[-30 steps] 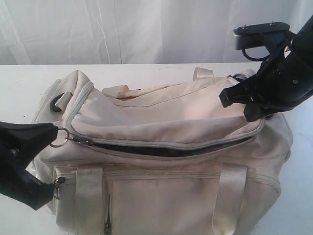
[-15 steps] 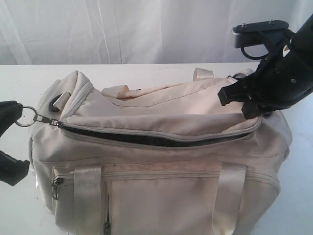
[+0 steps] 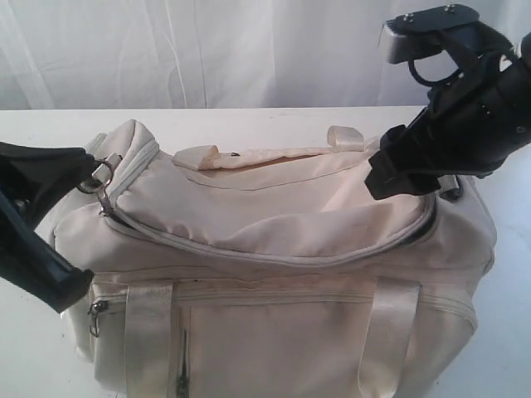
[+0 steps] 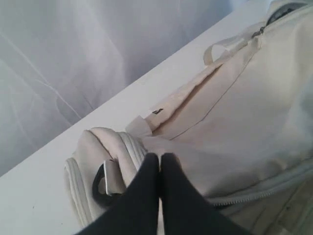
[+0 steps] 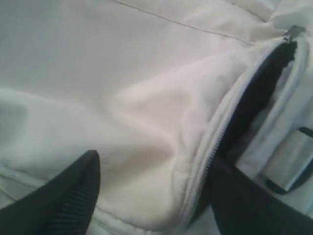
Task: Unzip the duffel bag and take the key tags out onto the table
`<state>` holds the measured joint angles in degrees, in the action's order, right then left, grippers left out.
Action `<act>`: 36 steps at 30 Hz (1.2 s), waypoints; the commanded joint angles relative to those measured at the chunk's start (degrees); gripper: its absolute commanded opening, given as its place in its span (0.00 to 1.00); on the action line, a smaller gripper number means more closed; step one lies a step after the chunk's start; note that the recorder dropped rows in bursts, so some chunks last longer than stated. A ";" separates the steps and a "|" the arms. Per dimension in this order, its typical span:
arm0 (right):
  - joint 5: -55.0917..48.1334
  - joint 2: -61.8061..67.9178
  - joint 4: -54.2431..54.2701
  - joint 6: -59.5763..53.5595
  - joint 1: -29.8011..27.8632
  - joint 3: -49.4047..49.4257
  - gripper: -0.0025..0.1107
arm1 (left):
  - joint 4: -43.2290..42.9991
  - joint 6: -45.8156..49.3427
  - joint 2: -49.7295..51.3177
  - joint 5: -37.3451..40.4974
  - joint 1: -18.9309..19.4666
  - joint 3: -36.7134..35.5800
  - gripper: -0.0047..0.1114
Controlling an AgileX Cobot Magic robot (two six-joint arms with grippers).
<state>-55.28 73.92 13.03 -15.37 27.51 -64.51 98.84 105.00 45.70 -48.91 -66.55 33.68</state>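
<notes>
The cream duffel bag (image 3: 282, 332) fills the middle of the white table (image 3: 41, 124). Its curved top flap (image 3: 274, 207) lies down over the opening. My left gripper (image 3: 90, 170) is at the bag's left end, shut on the zipper pull ring (image 3: 101, 174); in the left wrist view its fingers (image 4: 146, 171) press together over the bag's end. My right gripper (image 3: 394, 170) is at the right end, open, just above the flap's edge (image 5: 146, 147). The key tags are hidden.
A white curtain (image 3: 207, 50) hangs behind the table. Webbing handles (image 3: 149, 332) and a front zip pocket face the camera. A black strap ring (image 4: 100, 181) sits on the bag's left end. Bare tabletop (image 4: 122, 103) runs behind the bag.
My left gripper has carried the zipper pull from the front left up round the bag's left corner. The flap has dropped and the dark gap at the front no longer shows. The right gripper rose slightly.
</notes>
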 commanded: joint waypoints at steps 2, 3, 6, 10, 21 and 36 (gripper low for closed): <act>-1.03 -4.77 -3.45 2.11 -0.07 -0.02 0.56 | 1.11 -0.24 2.33 3.82 0.13 0.40 0.04; -0.61 -5.70 -3.34 2.10 -0.07 -0.02 0.56 | 1.11 -0.77 2.33 4.47 0.13 0.40 0.04; 0.09 -7.97 -3.04 2.10 -0.07 -0.02 0.56 | 1.11 -2.11 2.33 4.49 0.13 0.40 0.04; 0.09 -9.89 -2.41 2.10 -0.07 -0.02 0.56 | 1.11 -2.14 2.33 4.48 0.68 0.02 0.04; -2.11 -11.08 15.90 -14.27 -0.07 -0.02 0.56 | 1.11 -10.82 2.46 34.38 18.72 -1.67 0.04; 0.64 -10.98 20.96 -28.65 7.64 -0.02 0.56 | -18.42 -32.06 8.50 65.33 36.89 -1.03 0.04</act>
<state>-55.16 63.37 33.52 -41.95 33.70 -64.51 93.55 84.16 53.48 8.05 -31.91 32.24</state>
